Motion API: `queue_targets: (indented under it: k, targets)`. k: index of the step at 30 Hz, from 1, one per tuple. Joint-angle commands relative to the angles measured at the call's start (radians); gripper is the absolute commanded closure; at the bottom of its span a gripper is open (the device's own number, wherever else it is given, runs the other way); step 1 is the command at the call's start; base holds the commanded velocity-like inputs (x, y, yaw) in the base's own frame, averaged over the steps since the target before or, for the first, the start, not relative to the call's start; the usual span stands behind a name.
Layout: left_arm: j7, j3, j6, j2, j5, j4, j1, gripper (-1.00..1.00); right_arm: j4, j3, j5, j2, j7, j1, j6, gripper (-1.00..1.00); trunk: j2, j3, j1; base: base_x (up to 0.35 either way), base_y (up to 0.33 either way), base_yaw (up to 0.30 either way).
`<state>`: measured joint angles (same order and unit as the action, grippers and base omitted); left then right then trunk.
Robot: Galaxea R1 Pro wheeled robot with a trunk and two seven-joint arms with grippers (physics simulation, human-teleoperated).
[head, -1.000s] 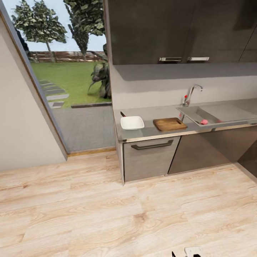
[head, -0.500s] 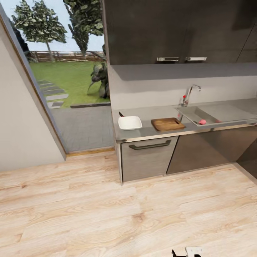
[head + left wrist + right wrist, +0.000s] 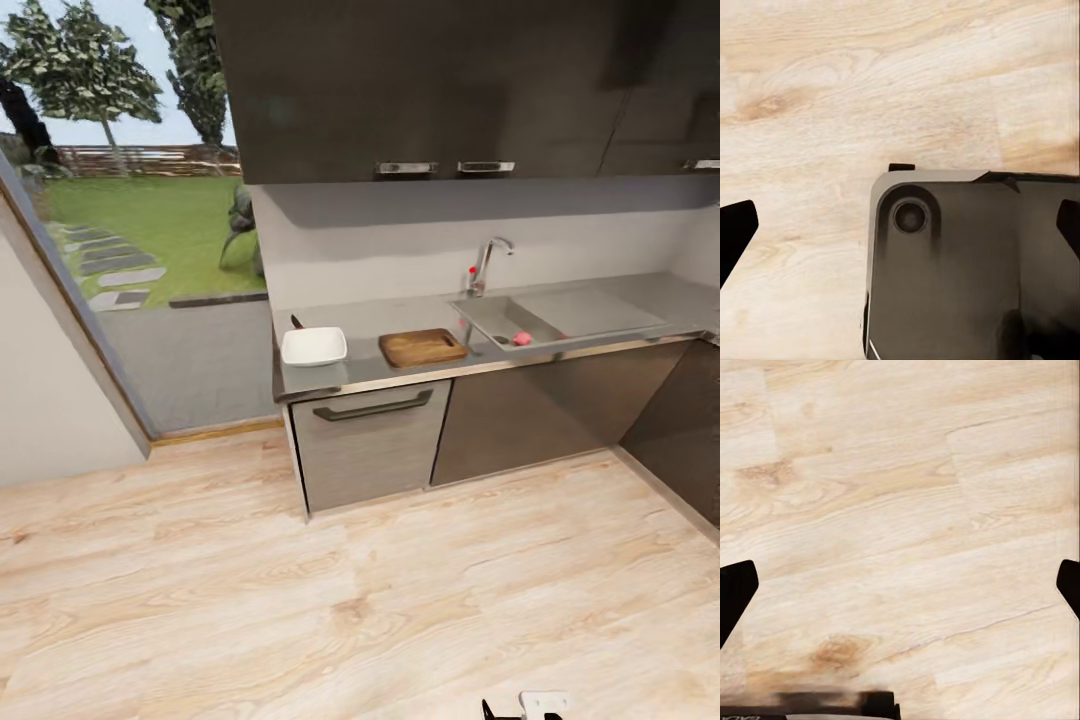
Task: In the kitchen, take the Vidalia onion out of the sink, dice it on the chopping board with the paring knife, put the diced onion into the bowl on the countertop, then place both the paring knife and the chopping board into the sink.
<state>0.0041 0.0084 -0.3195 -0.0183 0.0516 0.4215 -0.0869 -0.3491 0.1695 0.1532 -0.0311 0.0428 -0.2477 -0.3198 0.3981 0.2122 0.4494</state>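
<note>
Kitchen desk seen from across the wooden floor, both grippers far from the task's things.

On the grey desk (image 3: 370, 375) the white bowl (image 3: 314, 346) sits beside the chopping board (image 3: 422, 347), with the paring knife's dark tip (image 3: 296, 322) just behind the bowl. The Vidalia onion (image 3: 522, 338) lies in the sink (image 3: 500, 318), below the chrome tap (image 3: 488, 262). The left gripper (image 3: 900, 225) hangs with fingers spread wide over the floor (image 3: 832, 90) and a grey part of the robot's base (image 3: 967, 270). The right gripper (image 3: 900, 585) is likewise spread wide over bare floor, gripping nothing.
</note>
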Motion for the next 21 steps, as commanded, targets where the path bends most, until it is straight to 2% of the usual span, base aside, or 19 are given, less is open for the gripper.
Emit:
queue_targets:
  k: [1, 11, 21]
  targets:
    - [0.000, -0.001, -0.001, 0.000, 0.005, 0.002, -0.001, -1.00, 0.001, 0.008, 0.009, 0.001, 0.004, -0.001, -0.004, -1.00, 0.002, 0.002, 0.001, 0.000, -0.321, -0.005]
    - [0.000, -0.001, -0.001, 0.000, 0.005, 0.002, -0.001, -1.00, 0.002, 0.008, 0.009, 0.002, 0.003, -0.001, -0.004, -1.00, 0.002, 0.002, 0.001, 0.000, -0.321, 0.010]
    - [0.000, -0.001, -0.001, 0.000, 0.005, 0.002, -0.001, -1.00, 0.002, 0.008, 0.009, 0.002, 0.003, -0.001, -0.004, -1.00, 0.002, 0.002, 0.001, 0.000, -0.321, 0.146]
